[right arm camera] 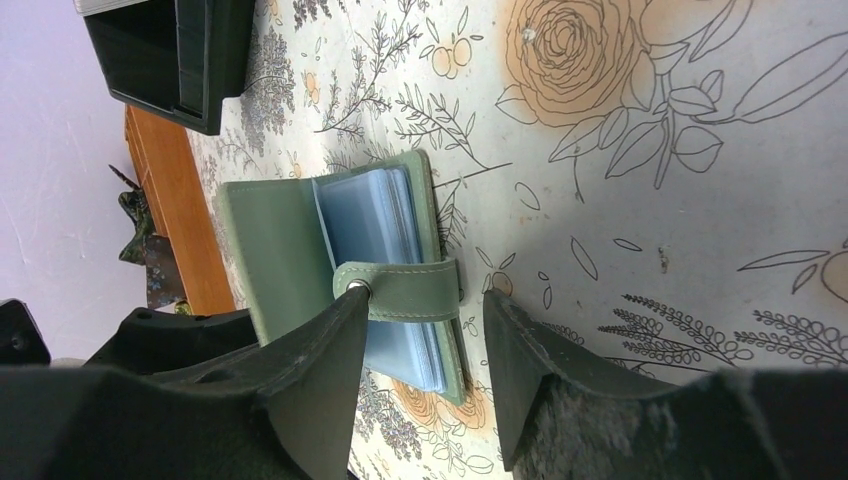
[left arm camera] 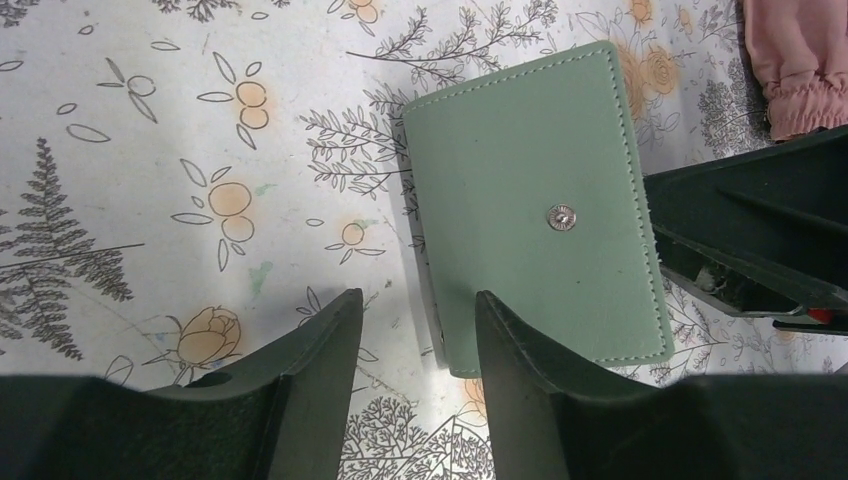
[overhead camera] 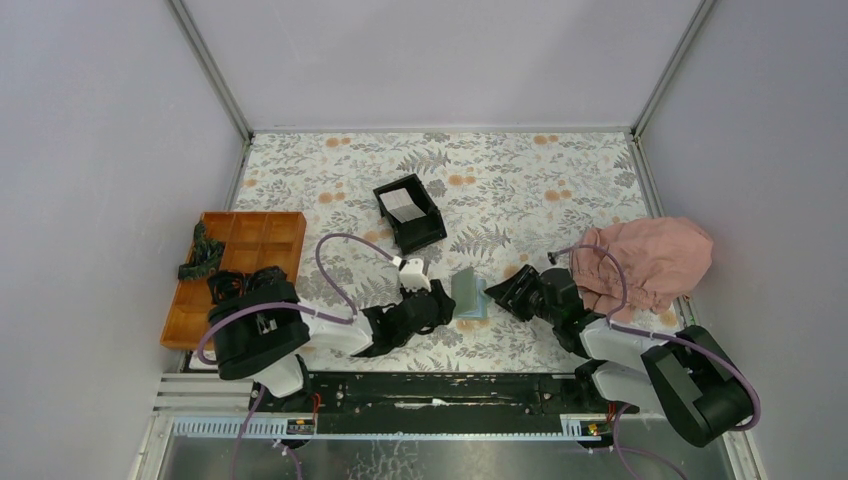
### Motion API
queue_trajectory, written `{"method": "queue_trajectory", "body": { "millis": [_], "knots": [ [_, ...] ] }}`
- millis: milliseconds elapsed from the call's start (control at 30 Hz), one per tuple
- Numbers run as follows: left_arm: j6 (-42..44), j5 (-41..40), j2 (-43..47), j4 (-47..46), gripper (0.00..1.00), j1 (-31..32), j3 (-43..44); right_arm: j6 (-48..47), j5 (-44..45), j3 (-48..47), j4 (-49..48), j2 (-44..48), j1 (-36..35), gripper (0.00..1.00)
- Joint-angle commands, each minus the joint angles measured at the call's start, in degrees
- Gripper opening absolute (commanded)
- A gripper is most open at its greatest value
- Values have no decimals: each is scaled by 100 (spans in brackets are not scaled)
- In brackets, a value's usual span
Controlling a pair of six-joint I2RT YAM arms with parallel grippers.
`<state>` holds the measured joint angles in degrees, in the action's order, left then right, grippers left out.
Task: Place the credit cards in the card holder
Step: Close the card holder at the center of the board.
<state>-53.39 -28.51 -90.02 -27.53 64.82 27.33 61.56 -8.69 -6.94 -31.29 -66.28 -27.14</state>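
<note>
Green card holder (overhead camera: 469, 293) lies partly open on the floral counter (overhead camera: 560, 180), between both tools. Fingers of the left tool (left arm camera: 415, 300) stand apart over its edge. The right tool (right arm camera: 422, 298) is also apart, with the clasp strap (right arm camera: 435, 290) showing between its fingers.

Floral table (overhead camera: 540, 160) bears card holder (overhead camera: 468, 293), box (overhead camera: 427, 236), tray (overhead camera: 180, 325), cloth (overhead camera: 650, 260).

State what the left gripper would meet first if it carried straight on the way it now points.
Most likely the card holder: its green cover lies directly ahead of the left gripper, with its near edge between the open fingers. Depth is unclear, so how soon is uncertain.
</note>
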Motion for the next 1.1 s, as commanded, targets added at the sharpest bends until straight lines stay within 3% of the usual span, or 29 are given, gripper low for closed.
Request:
{"method": "queue_trajectory", "body": {
  "millis": [0, 1067],
  "knots": [
    [147, 68, -103, -272, 54, -49, 262, 31, 6, 120, -28, 111, 69, 53],
    [-41, 363, -723, 259, 57, -48, 774, 1, -122, 156, -125, 132, 204, 54]
  ]
}}
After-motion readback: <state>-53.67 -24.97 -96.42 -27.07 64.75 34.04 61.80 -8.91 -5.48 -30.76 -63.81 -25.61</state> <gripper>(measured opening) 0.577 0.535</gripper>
